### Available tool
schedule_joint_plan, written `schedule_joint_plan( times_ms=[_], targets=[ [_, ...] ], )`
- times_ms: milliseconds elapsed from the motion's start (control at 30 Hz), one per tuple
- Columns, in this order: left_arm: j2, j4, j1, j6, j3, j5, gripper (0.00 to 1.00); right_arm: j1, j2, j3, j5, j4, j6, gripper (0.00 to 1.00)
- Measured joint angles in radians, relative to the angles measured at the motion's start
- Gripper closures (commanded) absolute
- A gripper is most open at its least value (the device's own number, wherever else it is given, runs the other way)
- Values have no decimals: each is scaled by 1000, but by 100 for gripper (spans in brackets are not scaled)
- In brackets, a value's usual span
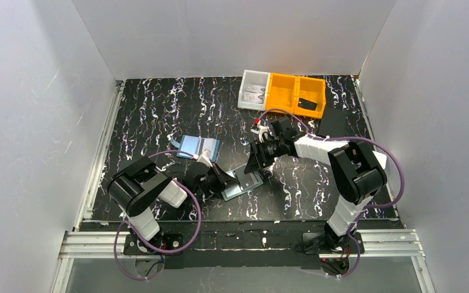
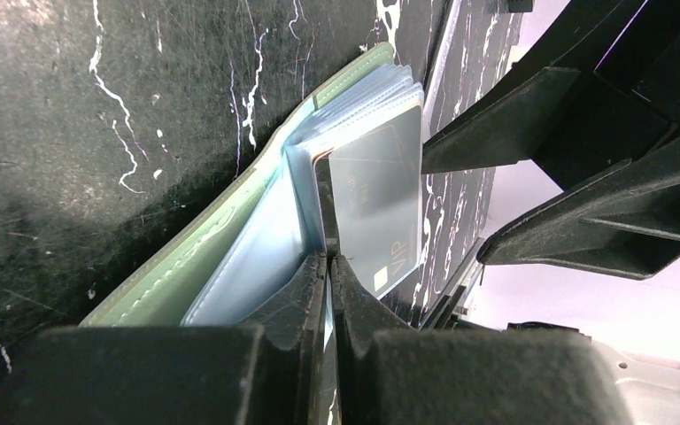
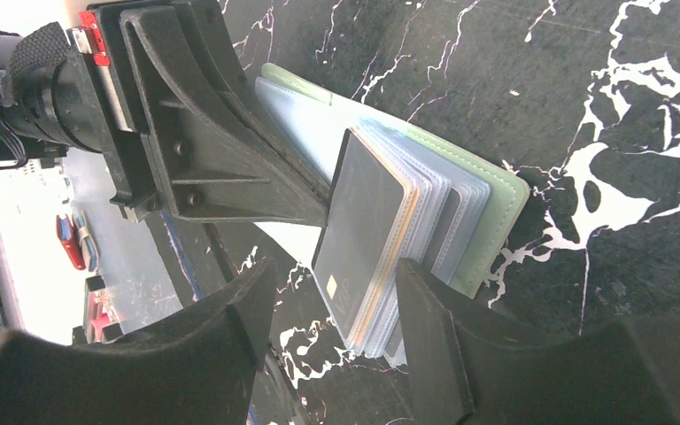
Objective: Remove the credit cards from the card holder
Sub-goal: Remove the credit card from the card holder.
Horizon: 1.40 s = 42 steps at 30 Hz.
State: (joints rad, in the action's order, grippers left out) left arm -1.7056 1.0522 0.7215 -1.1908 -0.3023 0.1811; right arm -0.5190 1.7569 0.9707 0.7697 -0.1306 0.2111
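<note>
Black marbled table (image 1: 159, 110), white walls on 3 sides. Orange bin (image 1: 296, 94) and clear bin (image 1: 253, 90) sit touching at the far edge. A light-blue flat rectangle (image 1: 198, 147) lies mid-table, just beyond the left arm.

Card holder (image 1: 247, 182) lies open, centre-near, between both grippers. Its sage-green cover (image 3: 496, 199) is flat on the table and the clear sleeves (image 3: 447, 204) fan upward.

Left gripper (image 2: 328, 258) comes in low from the holder's left side. Fingers (image 2: 354, 310) are pinched fully together on the near edge of the grey-blue card (image 2: 381, 195). Can't tell if a sleeve is caught w/ it. The card (image 3: 363, 212) stands tilted up off the fan, chip end toward the near rail.

Right gripper (image 3: 335, 268) is roughly half open and holds nothing. Jaws straddle the card's free end, one finger (image 3: 230, 319) outside the card face, the other against the sleeve ends; contact unclear.

Room: bare table beyond the cover's green edge (image 2: 195, 257) and toward the near rail. The 2 grippers sit v. close together over the holder.
</note>
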Motion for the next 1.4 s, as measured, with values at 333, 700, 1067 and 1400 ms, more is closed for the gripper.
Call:
schedule_joint_plan(
  times_ms=[333,700,1067,1400],
  targets=[
    [-16,23,-6,0,0,18,100,0,21,15,3,-2,-5,51],
    [-37,28,-10,1,-6,42,88,-14,25,15,122,54,23,56],
    [-37,39,-9,2,-8,50,83,-40,30,13,188,57,48,56],
    [-37,41,-13,-1,-3,56,83,-80,30,13,185,48,18,63]
  ],
)
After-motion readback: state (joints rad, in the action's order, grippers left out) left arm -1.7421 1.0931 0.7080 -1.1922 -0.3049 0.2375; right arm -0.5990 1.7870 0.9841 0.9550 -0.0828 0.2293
